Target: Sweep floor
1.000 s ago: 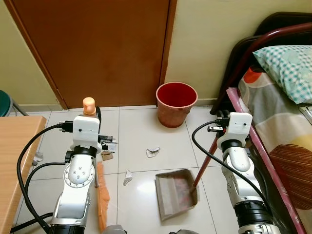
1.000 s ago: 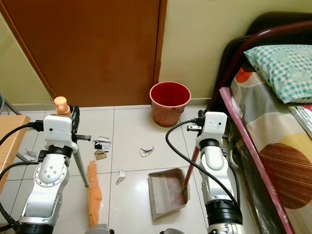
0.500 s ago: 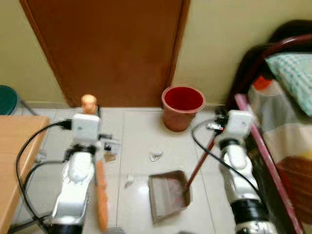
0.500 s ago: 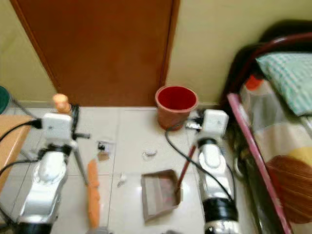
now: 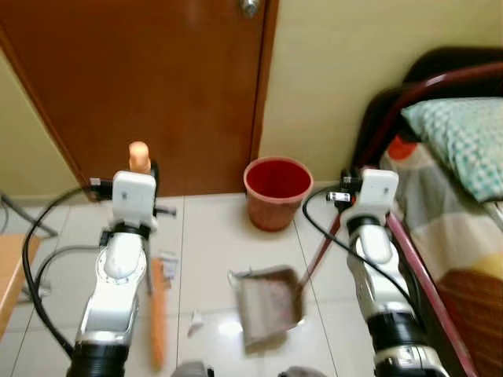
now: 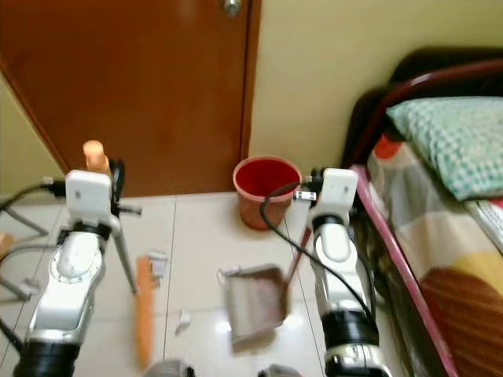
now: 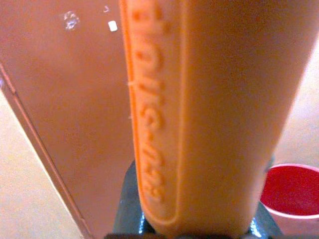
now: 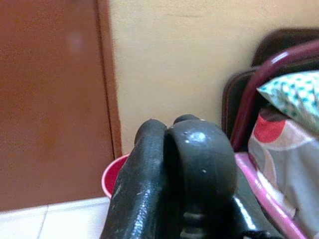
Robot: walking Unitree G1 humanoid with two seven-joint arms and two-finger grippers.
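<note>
the left gripper (image 5: pixel 141 169) is clamped on the long orange broom (image 5: pixel 156 306) — its bristle head lies lengthwise on the white tiled floor (image 5: pixel 208 236), scraps just beside it — while the right gripper (image 5: pixel 346 192), nearer the bed, holds the grey dustpan (image 5: pixel 267 302) by its red handle.

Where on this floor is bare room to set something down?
Bare tiles lie between the brown wooden door and the orange broom head, left of the red plastic bucket. Crowded: around the grey dustpan, paper scraps nearby.
</note>
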